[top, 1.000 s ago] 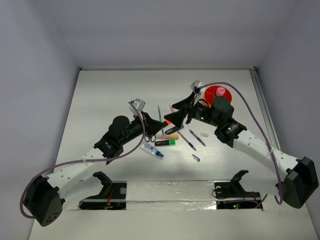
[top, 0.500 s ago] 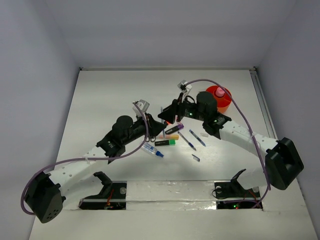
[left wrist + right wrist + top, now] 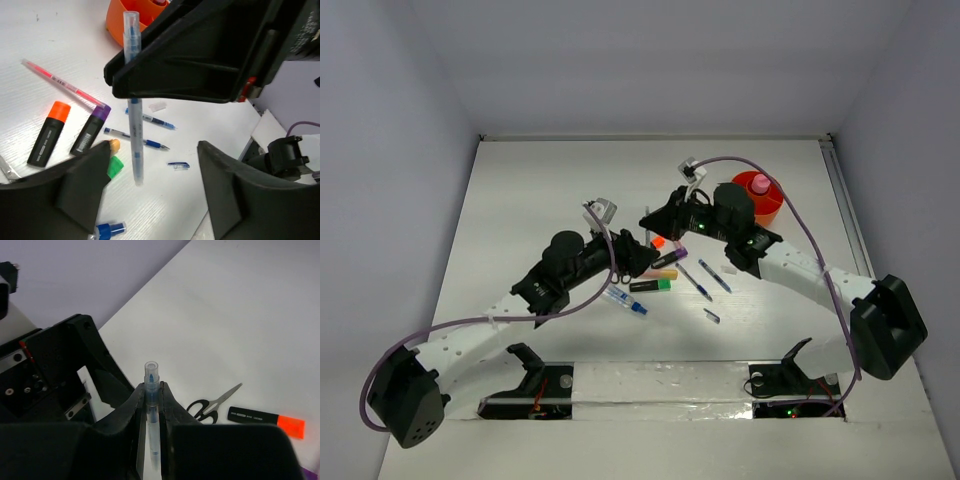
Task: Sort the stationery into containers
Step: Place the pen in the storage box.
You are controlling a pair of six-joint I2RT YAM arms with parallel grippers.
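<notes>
A thin clear-blue pen (image 3: 151, 390) stands upright above the table, with my right gripper (image 3: 151, 388) shut on its upper part. In the left wrist view the pen (image 3: 132, 100) hangs down between my left gripper's (image 3: 155, 190) open fingers (image 3: 85, 185) without touching them. The two grippers meet mid-table, the left gripper (image 3: 642, 252) just below the right gripper (image 3: 655, 222). The orange cup (image 3: 760, 195) with its pink knob sits behind the right arm. On the table lie an orange highlighter (image 3: 49, 134), a purple highlighter (image 3: 92, 129), a green highlighter (image 3: 650, 286), two blue pens (image 3: 695, 282) and scissors (image 3: 215, 405).
A thin pink pen (image 3: 65, 86) lies behind the highlighters. A white-blue tube (image 3: 624, 300) lies near the left arm, and a small blue cap (image 3: 711, 316) towards the front. The table's near edge carries both arm mounts (image 3: 660, 390).
My left gripper has opened and let go of the pen. My right gripper swung in from the cup and shut on the pen's upper part.
</notes>
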